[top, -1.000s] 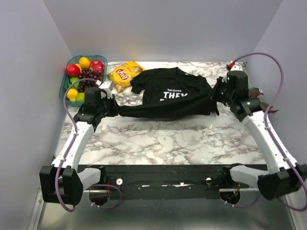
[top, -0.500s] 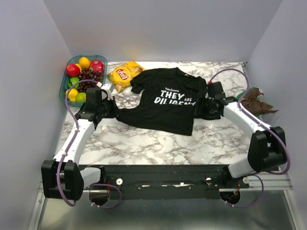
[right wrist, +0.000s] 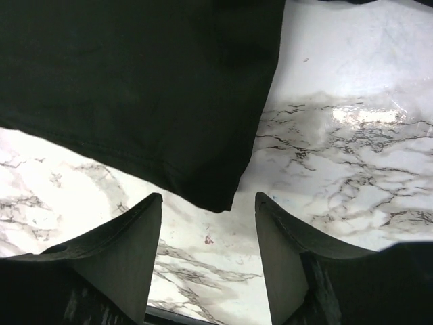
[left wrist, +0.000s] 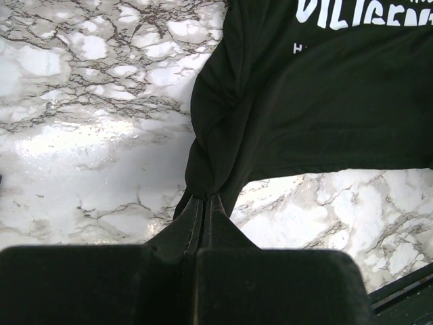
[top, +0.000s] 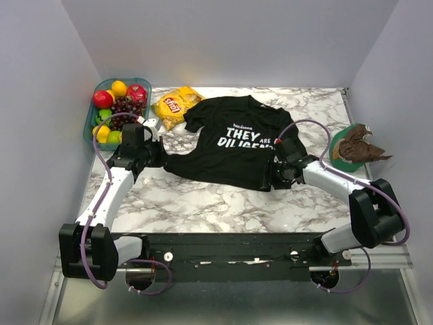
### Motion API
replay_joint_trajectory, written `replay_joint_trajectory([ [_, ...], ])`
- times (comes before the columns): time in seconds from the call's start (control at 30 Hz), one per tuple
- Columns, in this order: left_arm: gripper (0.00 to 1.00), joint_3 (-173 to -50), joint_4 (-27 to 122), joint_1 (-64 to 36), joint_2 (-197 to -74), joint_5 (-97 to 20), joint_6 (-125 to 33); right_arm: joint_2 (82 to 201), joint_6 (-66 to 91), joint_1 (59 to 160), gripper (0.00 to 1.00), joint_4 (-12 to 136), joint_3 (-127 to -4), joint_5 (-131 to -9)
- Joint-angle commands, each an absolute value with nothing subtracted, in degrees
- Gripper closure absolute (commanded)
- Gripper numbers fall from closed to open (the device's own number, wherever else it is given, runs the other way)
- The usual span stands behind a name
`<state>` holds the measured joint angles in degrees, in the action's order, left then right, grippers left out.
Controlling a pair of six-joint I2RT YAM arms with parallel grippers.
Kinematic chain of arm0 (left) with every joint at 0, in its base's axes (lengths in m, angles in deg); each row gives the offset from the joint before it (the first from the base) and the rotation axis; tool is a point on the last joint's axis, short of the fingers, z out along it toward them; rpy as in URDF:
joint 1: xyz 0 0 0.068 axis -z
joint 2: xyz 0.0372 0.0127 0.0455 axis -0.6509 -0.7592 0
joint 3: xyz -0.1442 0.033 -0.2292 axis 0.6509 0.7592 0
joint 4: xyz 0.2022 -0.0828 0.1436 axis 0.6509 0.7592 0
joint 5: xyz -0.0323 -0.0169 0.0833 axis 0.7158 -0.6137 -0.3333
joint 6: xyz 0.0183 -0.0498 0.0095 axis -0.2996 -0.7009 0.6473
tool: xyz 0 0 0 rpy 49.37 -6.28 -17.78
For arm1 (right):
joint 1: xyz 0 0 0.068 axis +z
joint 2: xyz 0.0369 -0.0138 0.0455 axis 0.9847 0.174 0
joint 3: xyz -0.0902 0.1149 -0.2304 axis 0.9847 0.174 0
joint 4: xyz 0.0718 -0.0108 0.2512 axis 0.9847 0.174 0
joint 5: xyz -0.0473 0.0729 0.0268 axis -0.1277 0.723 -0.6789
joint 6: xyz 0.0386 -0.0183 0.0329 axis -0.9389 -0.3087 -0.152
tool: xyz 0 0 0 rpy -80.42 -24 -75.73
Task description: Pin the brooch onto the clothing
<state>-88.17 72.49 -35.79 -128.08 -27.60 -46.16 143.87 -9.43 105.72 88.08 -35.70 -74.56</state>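
The black T-shirt lies spread on the marble table, white print "THEY ARE DILIGENT" facing up. My left gripper is shut on the shirt's bunched near-left edge; in the left wrist view the cloth twists into the closed gripper. My right gripper is open and empty, hovering at the shirt's near-right corner. In the right wrist view that corner hangs between the spread fingers of the gripper, touching neither. No brooch shows in any view.
A blue tray of fruit stands at the back left, with a yellow snack bag beside it. A brown crumpled thing on a green plate sits at the right edge. Walls close in on the left, right and back.
The right arm came down to the shirt's near-right corner and opened, and is now closing. The shirt went from stretched between the grippers to spread out, print showing. The left gripper kept its hold.
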Motion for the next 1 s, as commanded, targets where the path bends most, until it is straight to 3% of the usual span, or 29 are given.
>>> replay_joint_trajectory([
  [0.0, 1.0, -88.9, 73.32, -36.13, -128.12, -27.84, -45.25, 145.77, -12.55, 106.61, 0.36, 85.85, -36.11, -76.9],
  [0.23, 1.0, -88.9, 73.32, -36.13, -128.12, -27.92, -45.16, 147.79, -13.43, 107.84, 0.4, 85.15, -36.2, -77.0],
  [0.33, 1.0, -88.9, 73.32, -36.13, -128.12, -28.01, -45.16, 147.88, -14.31, 108.1, 0.5, 84.28, -35.76, -75.51],
  [0.43, 1.0, -88.99, 73.32, -36.13, -127.95, -28.01, -45.16, 147.01, -15.02, 108.11, 0.66, 83.4, -34.79, -75.15],
  [0.47, 1.0, -88.99, 73.23, -36.13, -127.86, -28.01, -45.16, 146.57, -15.28, 108.11, 0.84, 83.48, -34.79, -75.67],
  [0.53, 1.0, -89.33, 72.62, -36.13, -127.42, -28.01, -45.42, 144.37, -15.37, 108.11, 0.98, 83.74, -35.49, -77.68],
  [0.73, 1.0, -95.03, 68.5, -36.13, -122.95, -30.2, -49.63, 133.85, -10.81, 108.11, 0.99, 91.2, -44.97, -88.39],
  [0.97, 1.0, -106.64, 56.37, -36.13, -115.03, -34.43, -50.43, 122.15, 4.46, 108.11, 0.99, 94.38, -65.62, -98.88],
])
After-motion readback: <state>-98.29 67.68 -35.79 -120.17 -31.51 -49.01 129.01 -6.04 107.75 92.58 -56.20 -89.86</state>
